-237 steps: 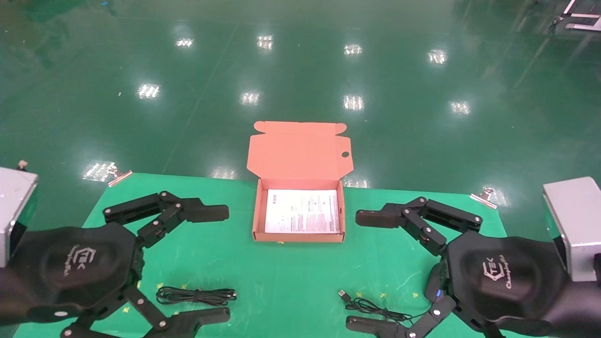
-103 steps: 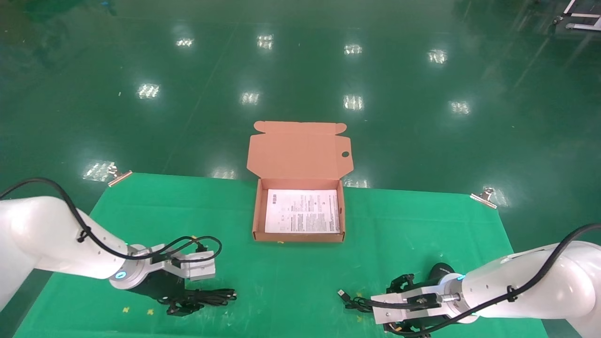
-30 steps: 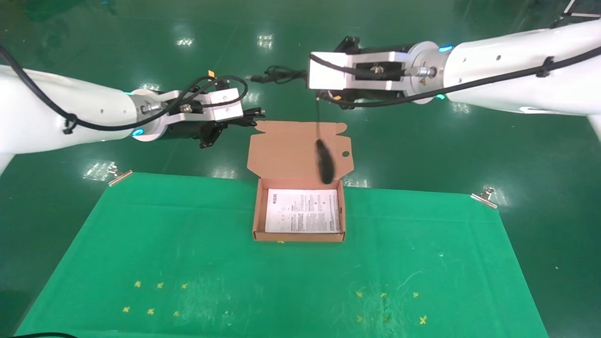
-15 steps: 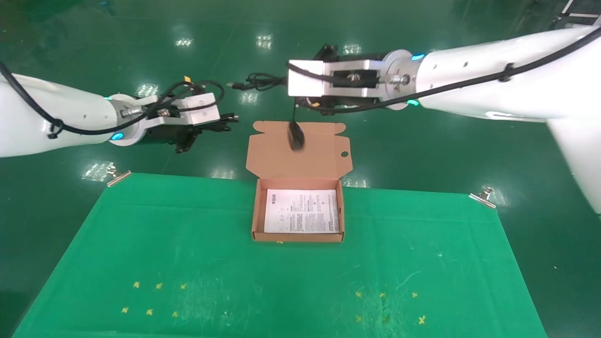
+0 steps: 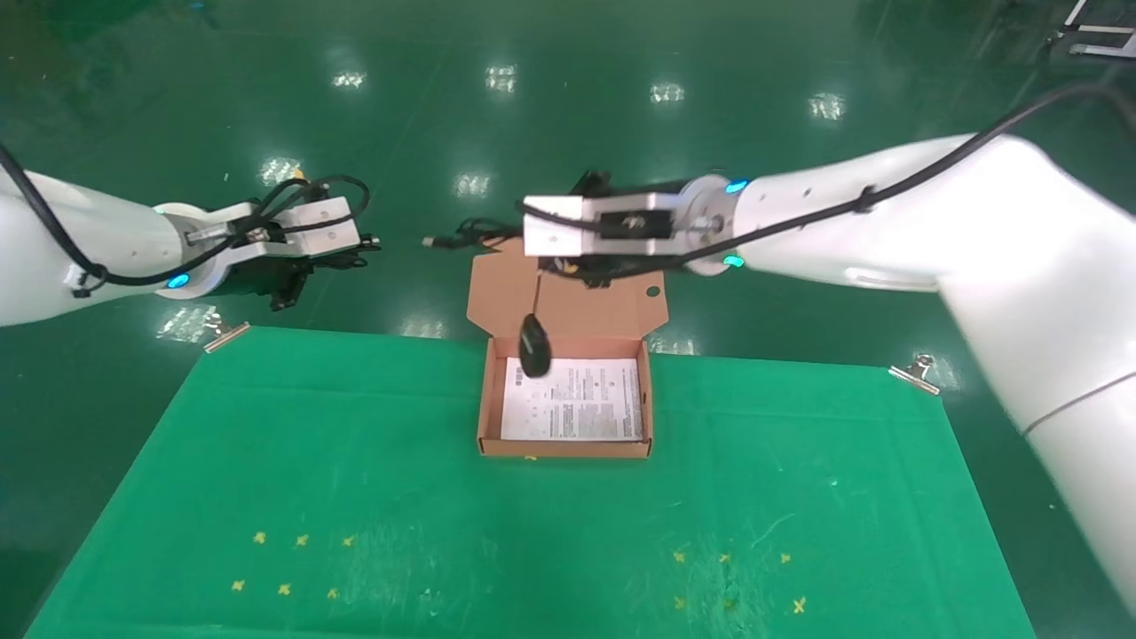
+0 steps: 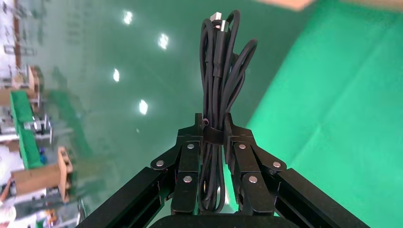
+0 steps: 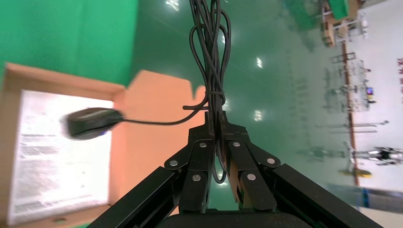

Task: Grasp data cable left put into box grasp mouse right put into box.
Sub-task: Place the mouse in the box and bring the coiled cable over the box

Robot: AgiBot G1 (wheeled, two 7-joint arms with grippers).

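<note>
My right pincer (image 7: pixel 216 124), clenched on the cord, has dropped toward the box (image 5: pixel 564 448); the mouse (image 5: pixel 533 346) now dangles over its far-left corner. My left pincer (image 6: pixel 214 127) has retreated left, clamping the data cable (image 6: pixel 221 71).

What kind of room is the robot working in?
Probably a factory or robot lab hall. The glossy green floor reflects rows of ceiling lights, the right wrist view shows distant racks and benches, and the work table has a clipped-on green cloth.

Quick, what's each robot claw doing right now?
Left gripper: shut on the data cable.
Right gripper: shut on the mouse's cord; the mouse dangles over the box.
</note>
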